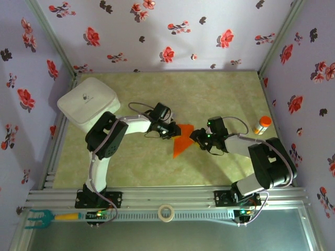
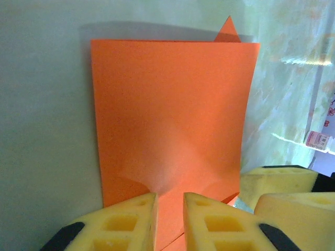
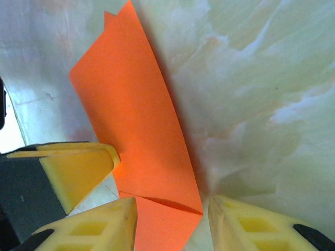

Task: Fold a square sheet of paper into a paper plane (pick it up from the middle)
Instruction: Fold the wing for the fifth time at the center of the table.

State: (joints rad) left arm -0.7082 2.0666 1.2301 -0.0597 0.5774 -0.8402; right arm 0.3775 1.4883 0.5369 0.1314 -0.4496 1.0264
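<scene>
Left pincer (image 2: 168, 200) is clenched on the near edge of the square sheet of paper (image 2: 167, 115). Its yellow foam fingers (image 2: 125, 222) are squeezed together, so the orange paper puckers into a small fan of creases just above the tips. In that wrist view the sheet shows as a broad, slightly bowed panel, and a small darker triangle of the same paper peeks over its far edge, so it lies in layers. Right pincer (image 3: 172, 203) is released: its two yellow fingers stand apart, straddling a pointed corner of the sheet where one layer's edge crosses another. Whether either pad brushes the paper I cannot tell from this angle. From above, the sheet is an orange wedge on the tabletop (image 1: 157, 167), to the right of the white box (image 1: 86, 102) and somewhat nearer the arm bases than it. The left pincer sits between the white box and the sheet, at the side facing the box; the right pincer meets the side turned away from the box. Much farther right of the white box, an orange-capped bottle (image 1: 261, 125) stands upright, well apart from the paper.
</scene>
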